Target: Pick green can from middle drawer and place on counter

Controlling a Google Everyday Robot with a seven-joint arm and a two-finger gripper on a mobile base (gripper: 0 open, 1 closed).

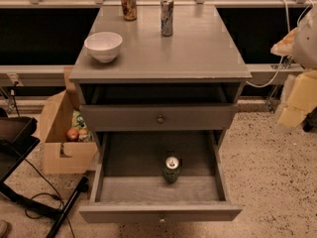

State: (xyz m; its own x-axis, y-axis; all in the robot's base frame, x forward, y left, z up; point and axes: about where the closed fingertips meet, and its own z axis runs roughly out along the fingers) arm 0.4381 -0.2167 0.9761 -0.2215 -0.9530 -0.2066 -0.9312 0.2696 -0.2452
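The green can (172,169) stands upright in the pulled-out middle drawer (158,212), near the middle of its tray and a little towards the front. The counter (198,48) is the grey top of the cabinet. My gripper (295,103) is at the right edge of the camera view, blurred and close to the camera. It is level with the counter's front edge, well to the right of the cabinet and far from the can. It holds nothing that I can see.
On the counter stand a white bowl (103,45) at front left, a copper-brown can (129,4) and a slim silver-blue can (167,17) at the back. A shut drawer (159,118) sits above the open one. A cardboard box (62,133) stands on the floor at left.
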